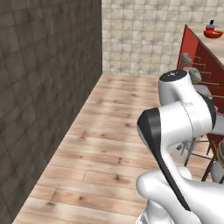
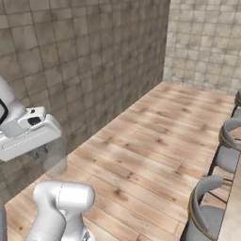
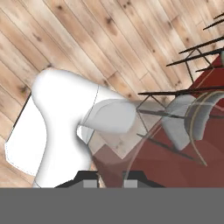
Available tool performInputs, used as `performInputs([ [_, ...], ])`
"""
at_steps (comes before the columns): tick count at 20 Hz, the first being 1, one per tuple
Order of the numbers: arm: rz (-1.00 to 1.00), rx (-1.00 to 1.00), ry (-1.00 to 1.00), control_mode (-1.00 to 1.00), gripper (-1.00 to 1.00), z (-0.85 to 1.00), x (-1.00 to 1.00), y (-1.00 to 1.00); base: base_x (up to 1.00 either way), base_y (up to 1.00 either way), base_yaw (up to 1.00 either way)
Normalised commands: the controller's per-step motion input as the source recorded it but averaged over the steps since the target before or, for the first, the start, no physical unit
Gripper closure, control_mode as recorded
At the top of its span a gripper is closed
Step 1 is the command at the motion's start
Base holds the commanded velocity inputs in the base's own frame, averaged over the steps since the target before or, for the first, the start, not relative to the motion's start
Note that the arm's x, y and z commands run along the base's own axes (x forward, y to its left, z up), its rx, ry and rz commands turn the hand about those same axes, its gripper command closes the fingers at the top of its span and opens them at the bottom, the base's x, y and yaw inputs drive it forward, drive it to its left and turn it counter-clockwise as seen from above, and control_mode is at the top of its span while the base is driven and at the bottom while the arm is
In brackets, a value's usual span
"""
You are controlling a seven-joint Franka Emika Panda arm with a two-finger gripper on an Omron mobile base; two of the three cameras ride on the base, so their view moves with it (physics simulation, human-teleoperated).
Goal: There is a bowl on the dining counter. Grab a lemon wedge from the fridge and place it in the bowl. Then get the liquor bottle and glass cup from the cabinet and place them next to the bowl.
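Far off at the upper right, the red bowl (image 1: 213, 33) sits on the dining counter (image 1: 197, 57). The liquor bottle (image 1: 211, 24) stands right beside it, black cap and blue shoulder showing. My gripper (image 3: 111, 182) is shut on the clear glass cup (image 3: 144, 148), whose faint curved wall spreads out in front of the fingertips (image 3: 89, 183). In the right base view the gripper (image 2: 40, 151) hangs low at the left over the wooden floor, with the glass cup (image 2: 55, 162) a pale blur beneath it. The lemon wedge, fridge and cabinet are out of view.
Grey-seated stools (image 1: 192, 74) with thin dark legs line the counter's red front, also on the right as stools (image 2: 207, 212). A dark tiled wall (image 1: 43, 87) runs along the left. Open wooden floor (image 2: 155, 141) lies between wall and stools.
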Motion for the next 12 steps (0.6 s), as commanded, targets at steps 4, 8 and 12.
performInputs([
  [4, 0.0, 0.0, 0.0, 1.0, 1.0, 0.0, 0.0, 0.0, 0.91, 0.12, -0.38],
  [8, 0.0, 0.0, 0.0, 1.0, 1.0, 0.0, 0.0, 0.0, 0.85, 0.23, -0.31],
  [12, 0.0, 0.0, 0.0, 1.0, 1.0, 0.0, 0.0, 0.0, 0.84, 0.28, -0.22],
])
